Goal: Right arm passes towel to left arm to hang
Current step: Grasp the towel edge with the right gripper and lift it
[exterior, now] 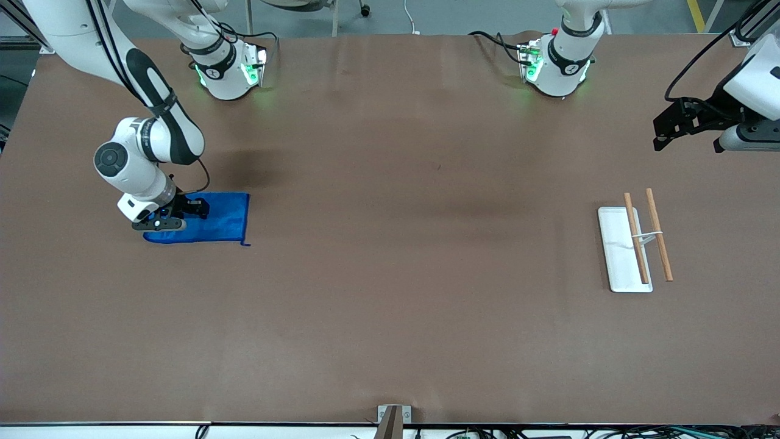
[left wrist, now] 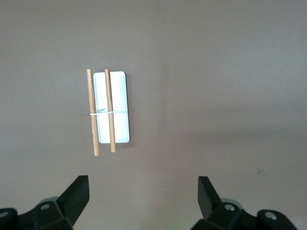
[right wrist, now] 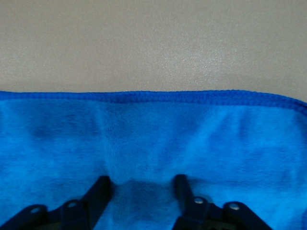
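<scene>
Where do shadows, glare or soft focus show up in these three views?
Front view: soft dark shadows lie on the table beside the towel and toward its middle; green base lights glow. Left wrist view: the white tray looks washed out by glare, and the left gripper fingers are dark silhouettes. Right wrist view: the right gripper fingers shade the towel between them; the cloth looks slightly soft.

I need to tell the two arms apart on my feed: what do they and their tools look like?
The right arm is white with broad black bands, a black cable and a green-lit base. The left arm is white with black joint rings; its green-lit base carries a red knob. The right tool and left tool are black, two-fingered.
</scene>
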